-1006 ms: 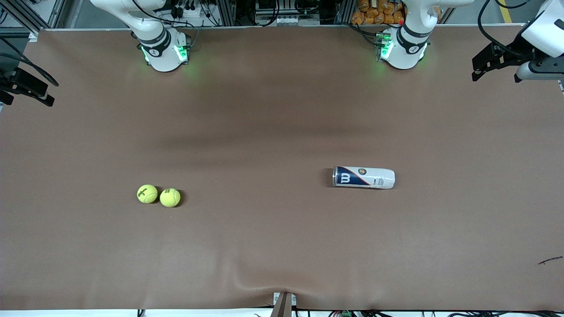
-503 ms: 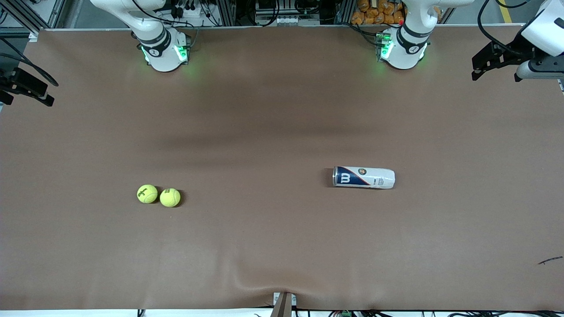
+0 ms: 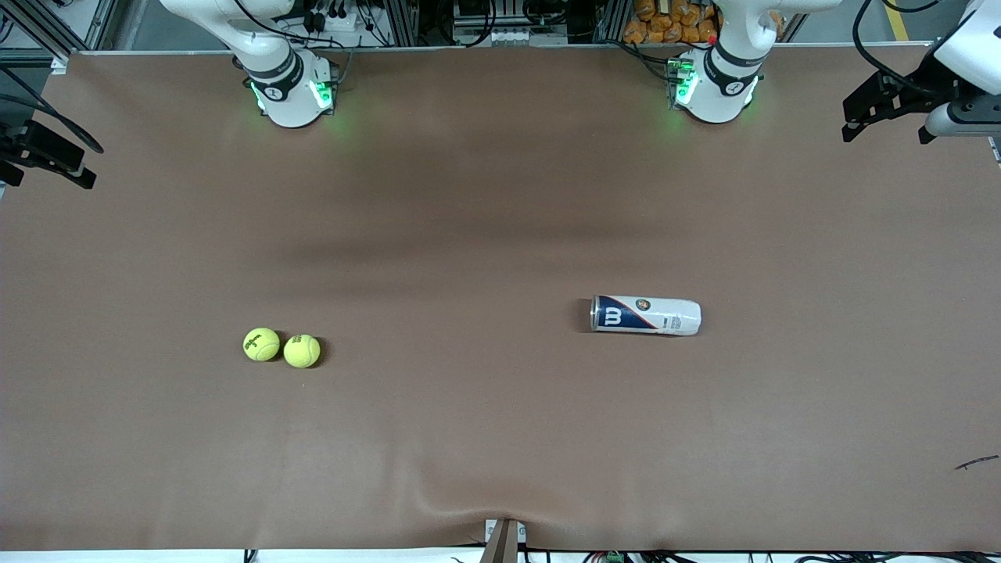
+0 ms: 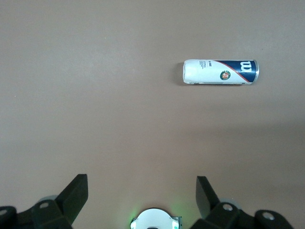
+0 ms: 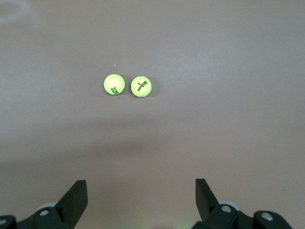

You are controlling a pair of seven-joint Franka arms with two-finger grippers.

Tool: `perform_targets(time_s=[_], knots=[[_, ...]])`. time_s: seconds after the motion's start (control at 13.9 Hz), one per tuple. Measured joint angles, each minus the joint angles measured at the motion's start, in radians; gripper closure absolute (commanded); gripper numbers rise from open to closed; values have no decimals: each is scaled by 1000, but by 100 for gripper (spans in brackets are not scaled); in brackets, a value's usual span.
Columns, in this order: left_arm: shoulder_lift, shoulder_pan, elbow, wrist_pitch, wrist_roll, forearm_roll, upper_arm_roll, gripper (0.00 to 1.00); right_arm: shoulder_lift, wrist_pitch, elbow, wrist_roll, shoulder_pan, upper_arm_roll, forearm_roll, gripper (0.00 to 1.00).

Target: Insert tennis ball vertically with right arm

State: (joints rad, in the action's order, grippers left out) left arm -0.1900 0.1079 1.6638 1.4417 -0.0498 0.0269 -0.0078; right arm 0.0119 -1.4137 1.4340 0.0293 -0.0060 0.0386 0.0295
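Two yellow tennis balls (image 3: 261, 344) (image 3: 302, 351) lie close together on the brown table, toward the right arm's end; the right wrist view shows them (image 5: 114, 85) (image 5: 141, 87) well ahead of my right gripper (image 5: 141, 191), which is open and empty. A white and blue ball can (image 3: 646, 315) lies on its side toward the left arm's end, its dark rimmed end pointing at the balls. It also shows in the left wrist view as the can (image 4: 220, 72). My left gripper (image 4: 142, 191) is open and empty. Both grippers (image 3: 48, 168) (image 3: 886, 134) hang high over the table's ends.
The arm bases (image 3: 291, 94) (image 3: 713, 90) stand along the table's edge farthest from the front camera. A bracket (image 3: 503, 539) sits at the nearest edge, where the brown cover wrinkles. A small dark scrap (image 3: 976, 463) lies near the left arm's end.
The left gripper has barely moved. The balls, the can and the right gripper have not moved.
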Motion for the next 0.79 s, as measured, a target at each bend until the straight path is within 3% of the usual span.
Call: perform_targets(time_s=[0.79], knots=[[38, 24, 1, 0, 4, 0, -42, 0, 0, 0, 0, 0, -4, 1, 0, 0]])
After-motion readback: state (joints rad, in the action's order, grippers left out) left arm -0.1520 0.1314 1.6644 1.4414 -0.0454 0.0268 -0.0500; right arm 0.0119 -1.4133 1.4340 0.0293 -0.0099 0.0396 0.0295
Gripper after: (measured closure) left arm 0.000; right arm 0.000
